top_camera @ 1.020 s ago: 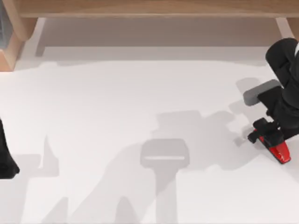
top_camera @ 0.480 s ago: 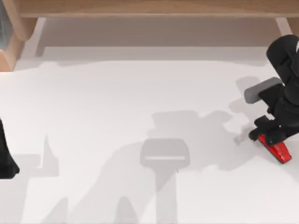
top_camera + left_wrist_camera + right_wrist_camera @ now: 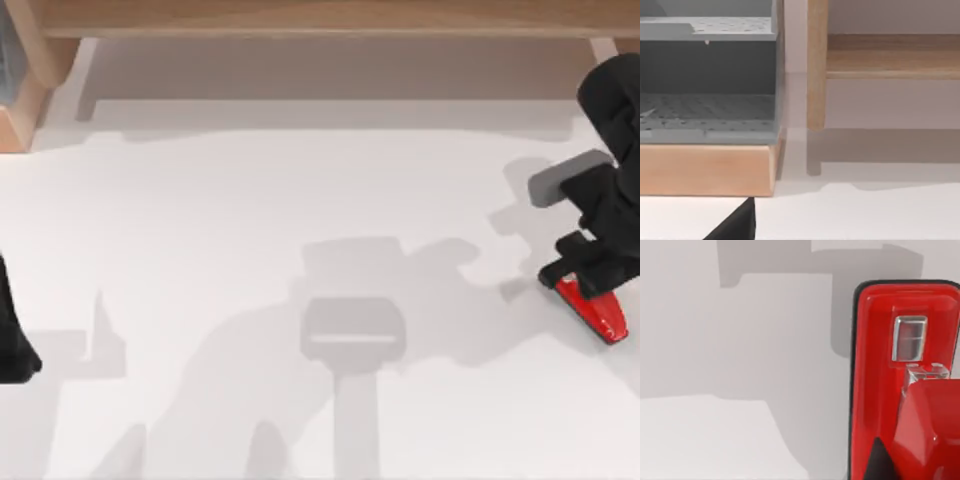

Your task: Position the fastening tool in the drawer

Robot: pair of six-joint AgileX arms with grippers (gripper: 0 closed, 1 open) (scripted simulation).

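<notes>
The fastening tool (image 3: 603, 316), a glossy red wedge-shaped stapler, is at the table's right edge in the top view. My right gripper (image 3: 575, 279) is shut on its thick end, and its thin end points toward the front right. In the right wrist view the stapler (image 3: 880, 370) is very close, with the silvery mark (image 3: 910, 338) on its top; its shadow lies offset on the table. The drawer (image 3: 707, 112), grey with a perforated floor in a wooden frame, shows in the left wrist view. It stands at the far left corner (image 3: 10, 70). My left arm (image 3: 12, 335) is parked at the left edge.
A long wooden shelf (image 3: 330, 18) runs along the back of the white table (image 3: 250, 200). One of its wooden legs (image 3: 816, 65) stands just beside the drawer unit. A grey camera block (image 3: 563, 180) sits on the right arm.
My right gripper has drifted slightly to the right and toward the back with the stapler in it. The left arm has stayed still.
</notes>
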